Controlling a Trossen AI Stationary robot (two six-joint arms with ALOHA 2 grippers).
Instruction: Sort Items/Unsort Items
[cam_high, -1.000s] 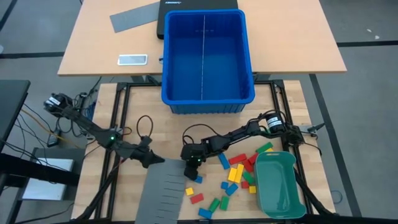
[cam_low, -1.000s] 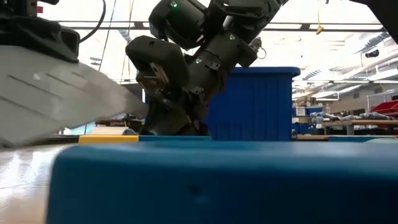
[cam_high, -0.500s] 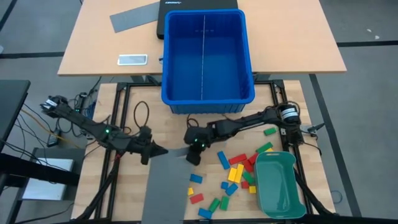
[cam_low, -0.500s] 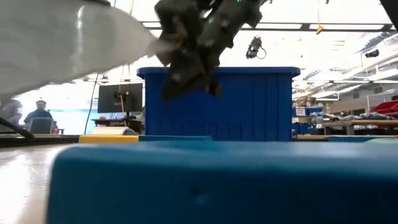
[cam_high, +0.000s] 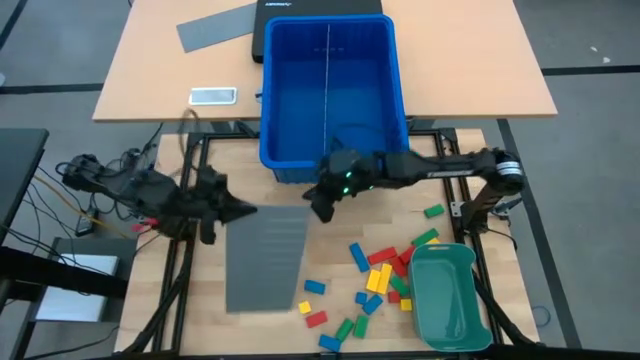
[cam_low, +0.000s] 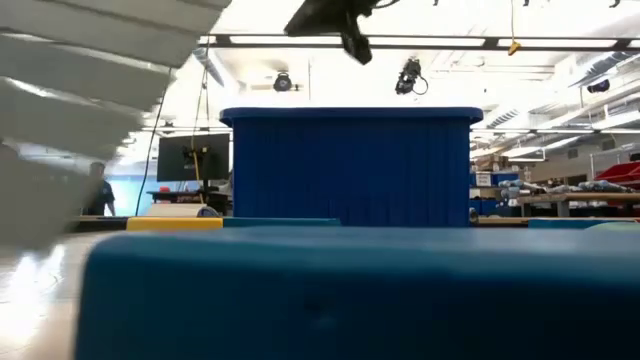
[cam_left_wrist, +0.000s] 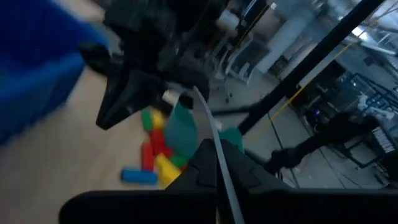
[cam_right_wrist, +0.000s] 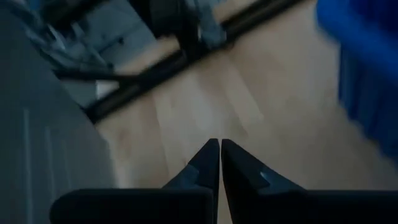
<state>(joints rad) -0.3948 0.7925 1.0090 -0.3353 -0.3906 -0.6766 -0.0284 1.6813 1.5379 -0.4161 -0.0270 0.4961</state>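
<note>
The grey slotted divider sheet (cam_high: 265, 258) is raised at its far end, with my left gripper (cam_high: 238, 210) shut on its far left corner. In the low view the sheet (cam_low: 90, 70) slants high at the left. My right gripper (cam_high: 320, 207) hovers shut beside the sheet's far right corner, in front of the blue bin (cam_high: 333, 150). In its wrist view my right gripper (cam_right_wrist: 215, 149) has nothing between its fingers, and the sheet (cam_right_wrist: 43, 137) lies off to one side. The items (cam_high: 385, 275) lie scattered on the table beside the teal tray (cam_high: 450, 298). My left gripper pinches the sheet's far left corner (cam_high: 246, 211) between its two fingers, coming nearly level from the table's left. In the left wrist view the sheet's edge (cam_left_wrist: 214, 146) runs edge-on between the fingers. Whether the sheet's near end rests on the table I cannot tell. My right gripper stands next to the sheet's far right corner (cam_high: 306, 209). I cannot tell whether it touches the sheet.
The blue bin stands at the table's far edge with a thin divider (cam_high: 328, 85) inside. One green block (cam_high: 433, 211) lies apart at the right. On the desk behind are a grey sheet (cam_high: 215, 28) and a phone (cam_high: 213, 96). A blue block (cam_low: 350, 290) fills the low view's foreground.
Both grippers have risen and gone toward the far edge, the right one up to the blue bin. The left gripper has rolled. The sheet's far end has come up off the table and moved farther away with them.
</note>
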